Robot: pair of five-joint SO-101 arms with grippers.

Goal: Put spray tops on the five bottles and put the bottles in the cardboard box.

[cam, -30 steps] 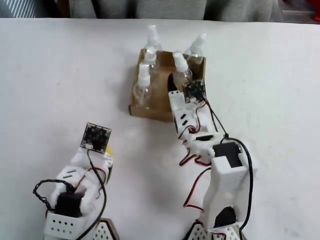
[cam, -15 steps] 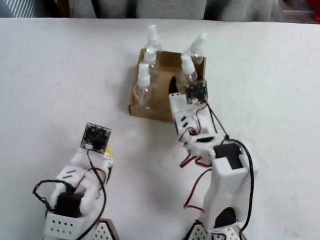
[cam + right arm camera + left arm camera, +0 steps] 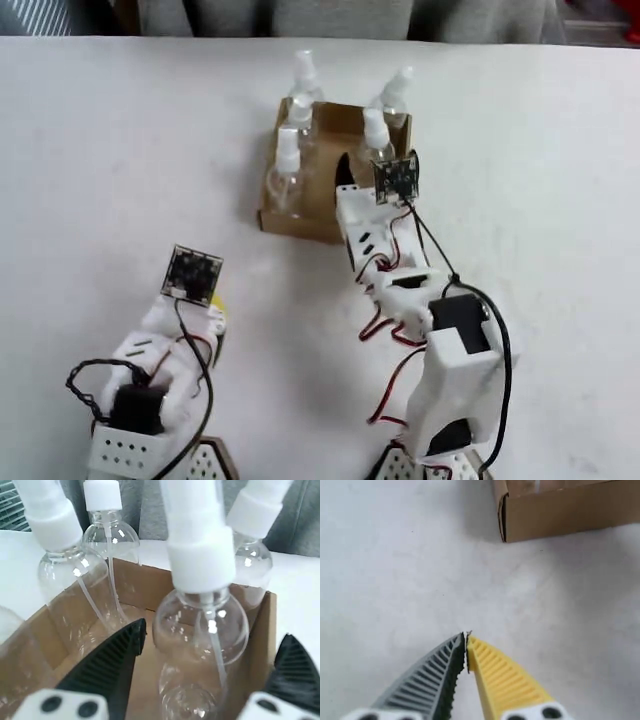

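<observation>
Standing with its jaws spread apart, the right tool (image 3: 214,632) flanks a spray-topped bottle (image 3: 200,615) upright inside the cardboard box (image 3: 300,218). The left tool (image 3: 466,639) hangs pressed together above the table (image 3: 395,555), near the box's corner.

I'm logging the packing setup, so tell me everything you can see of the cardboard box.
The cardboard box is a shallow, open-topped tray of brown card, flat on the white table ahead of both arms. Clear bottles with white spray tops stand upright in it; one bottle by its right wall sits between the open fingers of the right hand, which hangs over the near wall. Whether the two farthest bottles are inside or behind, I cannot tell. The shut left hand is apart from it.
</observation>
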